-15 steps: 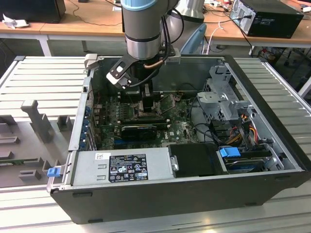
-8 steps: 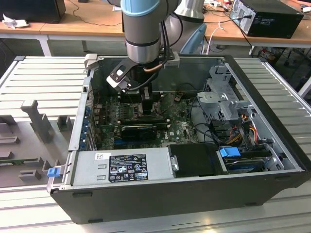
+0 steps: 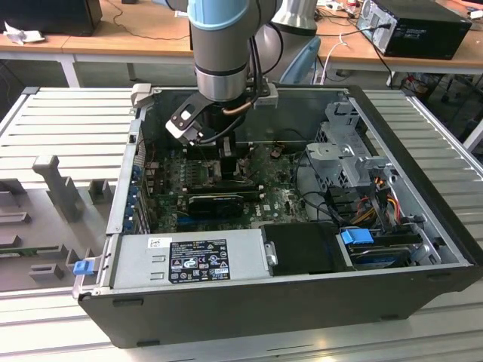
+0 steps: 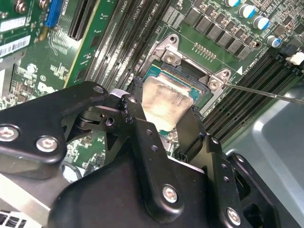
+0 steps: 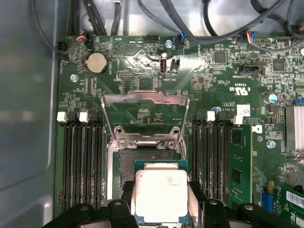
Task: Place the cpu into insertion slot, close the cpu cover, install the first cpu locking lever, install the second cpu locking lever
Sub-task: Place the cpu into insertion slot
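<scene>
Black tool clamped on square tan-metal cpu | above dark insertion slot | windowed cpu cover raised

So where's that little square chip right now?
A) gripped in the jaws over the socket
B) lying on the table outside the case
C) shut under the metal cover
A: the jaws of the gripper hold the cpu over the insertion slot, and the cpu cover stands open.

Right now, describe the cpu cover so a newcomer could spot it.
In the open computer case, find the green motherboard and its two banks of black memory slots. Between them, the cpu cover is the silvery frame flipped open beside the insertion slot; only it has a window showing green board.
</scene>
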Robot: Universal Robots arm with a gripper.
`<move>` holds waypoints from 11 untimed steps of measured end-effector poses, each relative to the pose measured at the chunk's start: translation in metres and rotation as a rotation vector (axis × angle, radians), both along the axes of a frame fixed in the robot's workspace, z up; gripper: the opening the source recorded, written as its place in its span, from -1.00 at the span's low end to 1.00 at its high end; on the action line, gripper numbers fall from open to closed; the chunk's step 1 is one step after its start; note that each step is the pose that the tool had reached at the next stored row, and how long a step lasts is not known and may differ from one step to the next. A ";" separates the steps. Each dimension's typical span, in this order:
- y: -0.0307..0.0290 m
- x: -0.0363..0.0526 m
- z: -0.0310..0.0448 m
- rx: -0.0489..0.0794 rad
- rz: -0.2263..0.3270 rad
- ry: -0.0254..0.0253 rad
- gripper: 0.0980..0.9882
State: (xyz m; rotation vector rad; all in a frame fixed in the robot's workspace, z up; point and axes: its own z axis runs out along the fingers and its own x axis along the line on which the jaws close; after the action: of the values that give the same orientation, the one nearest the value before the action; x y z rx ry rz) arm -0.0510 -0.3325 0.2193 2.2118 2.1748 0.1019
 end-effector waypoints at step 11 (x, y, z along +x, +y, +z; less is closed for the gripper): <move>0.0034 -0.0003 -0.0039 -0.002 -0.013 0.0003 -0.03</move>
State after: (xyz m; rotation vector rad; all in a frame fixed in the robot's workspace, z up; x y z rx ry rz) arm -0.0513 -0.3292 0.2154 2.2250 2.1593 0.0992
